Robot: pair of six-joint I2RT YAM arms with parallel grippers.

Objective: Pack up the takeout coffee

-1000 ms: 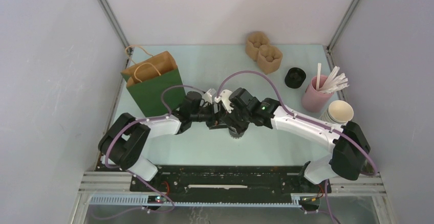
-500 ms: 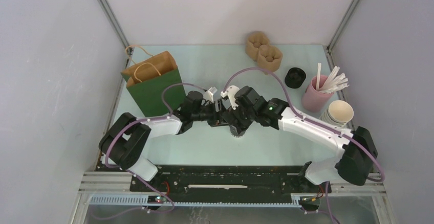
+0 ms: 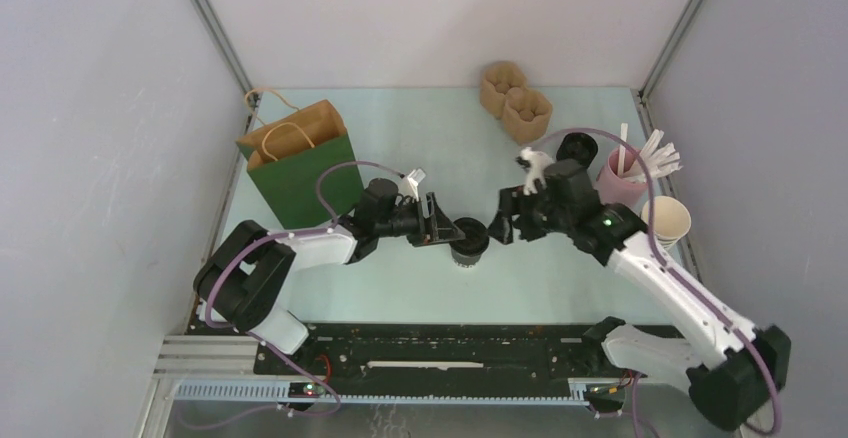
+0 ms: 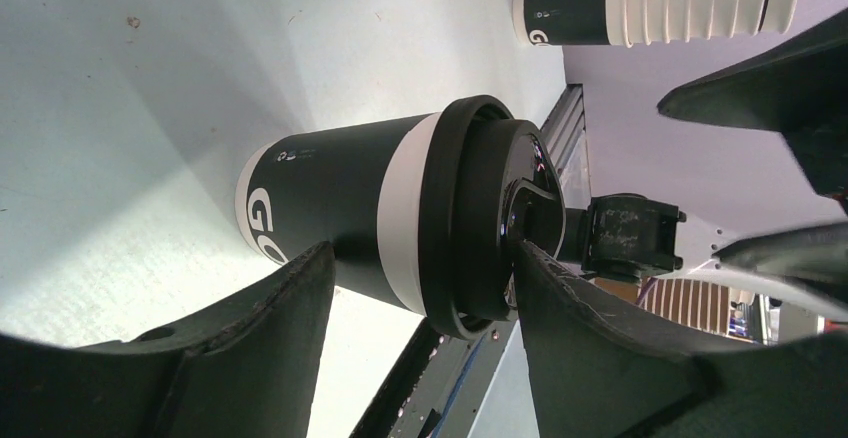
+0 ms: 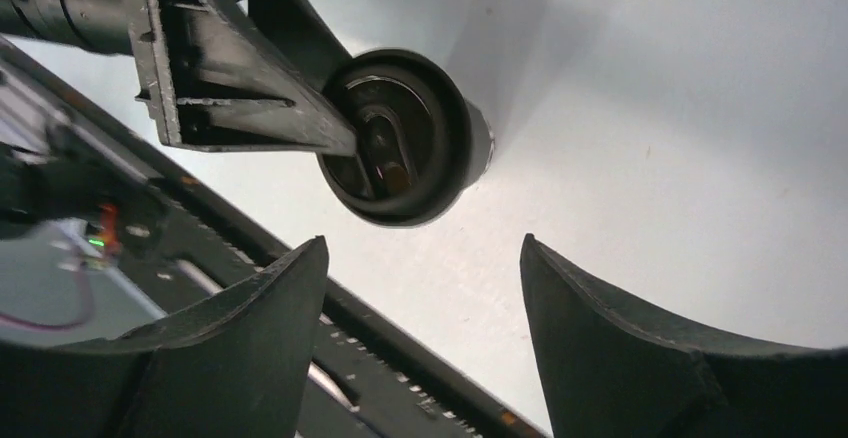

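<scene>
Backing away toward the pink straw cup [image 3: 612,190], the right gripper [image 3: 500,230] has let go and now hangs spread and empty just beside the takeout coffee [image 3: 468,241], which a second ago sat under both arms. That leaves the cup to the left gripper [image 3: 440,228] alone, its fingers [image 4: 250,348] straddling the dark-and-white wall; whether they actually press it cannot be told. The green paper bag [image 3: 297,158] waits behind the left arm, its inside hidden

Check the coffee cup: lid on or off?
On. The black lid sits seated over the rim of the coffee cup in both wrist views.
</scene>
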